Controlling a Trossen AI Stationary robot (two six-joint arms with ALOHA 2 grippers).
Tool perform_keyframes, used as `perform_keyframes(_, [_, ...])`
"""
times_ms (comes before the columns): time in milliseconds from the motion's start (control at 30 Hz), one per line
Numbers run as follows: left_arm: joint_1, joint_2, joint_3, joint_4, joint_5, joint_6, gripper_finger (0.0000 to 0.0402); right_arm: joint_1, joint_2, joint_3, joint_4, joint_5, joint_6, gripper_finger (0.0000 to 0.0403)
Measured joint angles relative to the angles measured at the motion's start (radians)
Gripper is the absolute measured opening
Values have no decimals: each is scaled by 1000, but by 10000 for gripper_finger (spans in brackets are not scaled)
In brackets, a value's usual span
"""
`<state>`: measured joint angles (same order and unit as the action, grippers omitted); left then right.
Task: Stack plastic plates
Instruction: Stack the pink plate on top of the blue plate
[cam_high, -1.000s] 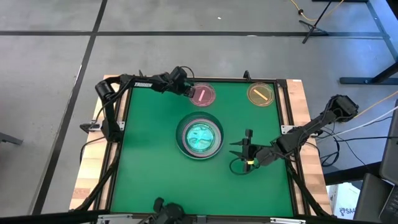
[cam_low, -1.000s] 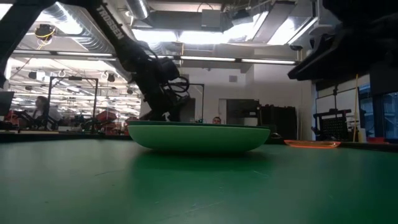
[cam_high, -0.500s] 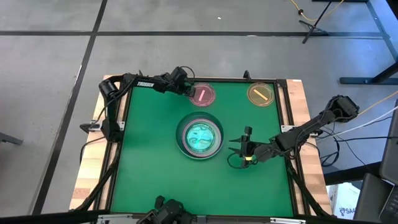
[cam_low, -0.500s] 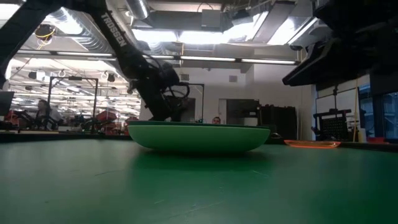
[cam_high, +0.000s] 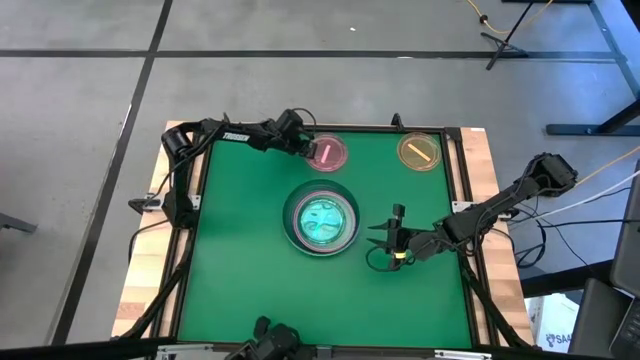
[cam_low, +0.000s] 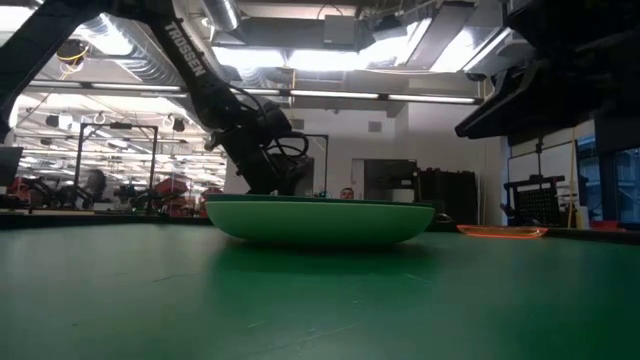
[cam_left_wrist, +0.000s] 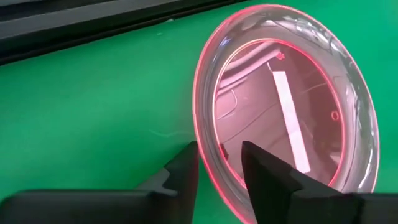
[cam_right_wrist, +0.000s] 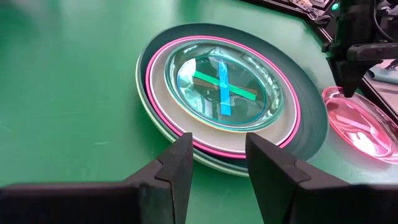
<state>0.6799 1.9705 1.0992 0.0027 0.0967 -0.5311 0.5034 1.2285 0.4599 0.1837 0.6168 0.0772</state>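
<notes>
A stack of plates (cam_high: 321, 220) stands mid-table: large dark green, pale, light green and pink ones, with small translucent green and blue plates on top (cam_right_wrist: 221, 87). A small pink plate (cam_high: 327, 153) and a small amber plate (cam_high: 420, 151) lie flat near the far edge. My left gripper (cam_high: 305, 149) is open at the pink plate's left rim (cam_left_wrist: 211, 149), one finger outside it and one over its inside. My right gripper (cam_high: 386, 245) hovers open just right of the stack (cam_right_wrist: 186, 134), touching nothing. My left gripper (cam_left_wrist: 221, 165) comes at the pink plate's left rim (cam_left_wrist: 208, 134) slanting down from the table's left, one finger on each side of it. The plate lies flat on the table. I cannot tell whether either finger touches the rim.
The green mat (cam_high: 240, 280) has a raised dark frame, with wooden table edges on both sides (cam_high: 145, 280). The amber plate (cam_low: 502, 231) sits close to the far right corner. Free mat lies left of and in front of the stack (cam_low: 320, 220).
My left gripper has come down and edged right onto the pink plate's rim. My right gripper has stayed about where it was. No plate has moved.
</notes>
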Motion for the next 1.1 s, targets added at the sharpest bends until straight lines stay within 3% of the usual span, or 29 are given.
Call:
perform_keyframes(400, [-9, 0, 0, 0, -41, 45, 5, 0, 0, 0, 0, -3, 26, 140])
perform_keyframes(667, [-22, 0, 0, 13, -121, 71, 2, 0, 0, 0, -1, -8, 26, 140])
perform_keyframes(1100, [-52, -52, -1, 56, -139, 55, 1, 0, 0, 0, -12, -8, 49, 140])
